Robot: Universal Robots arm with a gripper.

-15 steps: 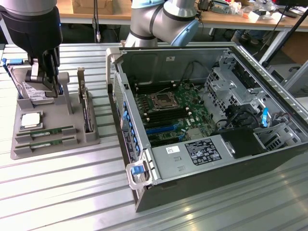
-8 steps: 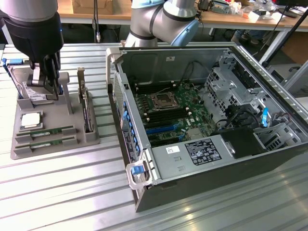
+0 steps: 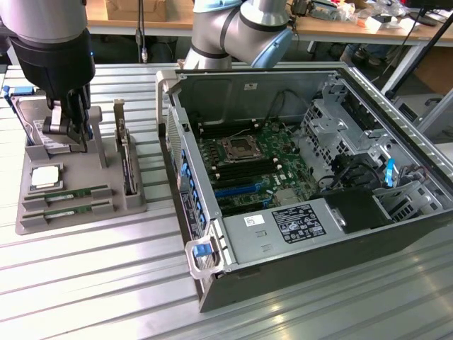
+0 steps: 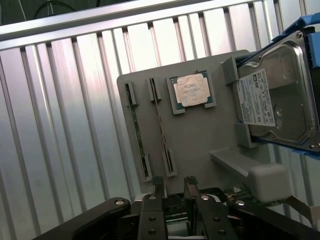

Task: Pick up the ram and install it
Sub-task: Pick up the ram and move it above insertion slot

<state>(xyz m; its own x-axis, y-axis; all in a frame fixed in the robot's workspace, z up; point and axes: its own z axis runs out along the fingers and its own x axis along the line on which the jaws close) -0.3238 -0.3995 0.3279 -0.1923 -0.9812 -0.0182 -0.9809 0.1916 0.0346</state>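
- Your pincer (image 3: 71, 138) (image 4: 173, 184) hangs over the back part of the grey parts tray (image 3: 78, 219), jaws part open and nothing between them.
- The ram (image 3: 67, 193) (image 4: 137, 132) sits on edge in a slot at the front of that tray, and a second stick (image 3: 67, 210) (image 4: 161, 125) lies in the slot just beside it. Both are apart from the fingers, untouched.
- Between the pincer and the sticks lies the processor chip (image 3: 44, 177) (image 4: 192, 90). The hard drive (image 3: 28, 120) (image 4: 272, 100) is at the tray's far end, and the bracketed card (image 3: 127, 159) stands upright on the side toward the computer case (image 3: 212, 88).
- By my judgement you are at the approach of the pick. Nothing is gripped, and nothing has gone into the motherboard (image 3: 251, 159) inside the open case.
- The pick calls for the jaws to line up across the thin edge of one stick, centred along its length. They should come straight down so a finger does not catch the neighbouring stick or the slot walls.
- Mind the chip: it lies loose-looking and close to the path.
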